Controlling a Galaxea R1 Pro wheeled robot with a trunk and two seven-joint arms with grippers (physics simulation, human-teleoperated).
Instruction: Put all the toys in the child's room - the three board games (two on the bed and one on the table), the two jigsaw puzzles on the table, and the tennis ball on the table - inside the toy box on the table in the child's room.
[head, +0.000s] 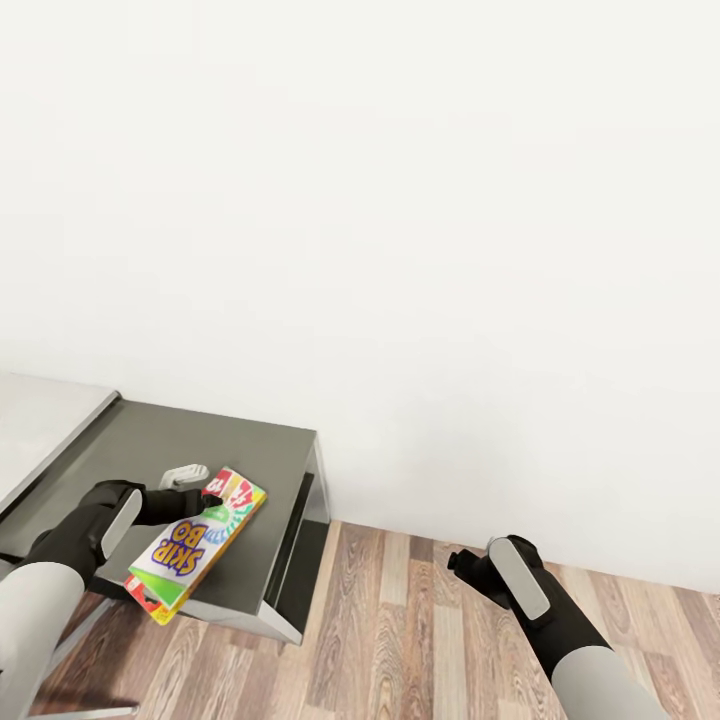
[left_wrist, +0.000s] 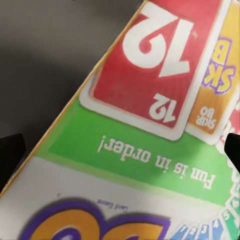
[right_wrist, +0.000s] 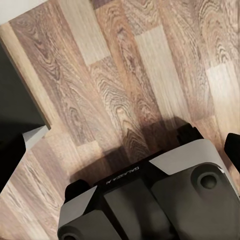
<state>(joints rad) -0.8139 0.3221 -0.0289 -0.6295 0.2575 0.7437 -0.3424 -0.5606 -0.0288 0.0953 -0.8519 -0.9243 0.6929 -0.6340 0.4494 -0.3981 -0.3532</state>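
Left gripper (head: 212, 497) open over one board game (head: 197, 545), over one table (head: 160, 440)

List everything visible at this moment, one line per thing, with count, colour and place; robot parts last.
game box: one, yellow, green and red, printed SKIP-BO, over the dark wing of the desk, at the left pincer.
desk: one, dark-grey lower wing beside a light-grey top, at the head view's left against the wall.
wall: one, white, behind the desk.
floor: wood planks, under the right arm.
left pincer: one, black, open over the game box's far end.
right pincer: one, black, above the floor, holding nothing; how its jaws stand is unclear.
robot base: grey, seen in the right wrist view over the floor.
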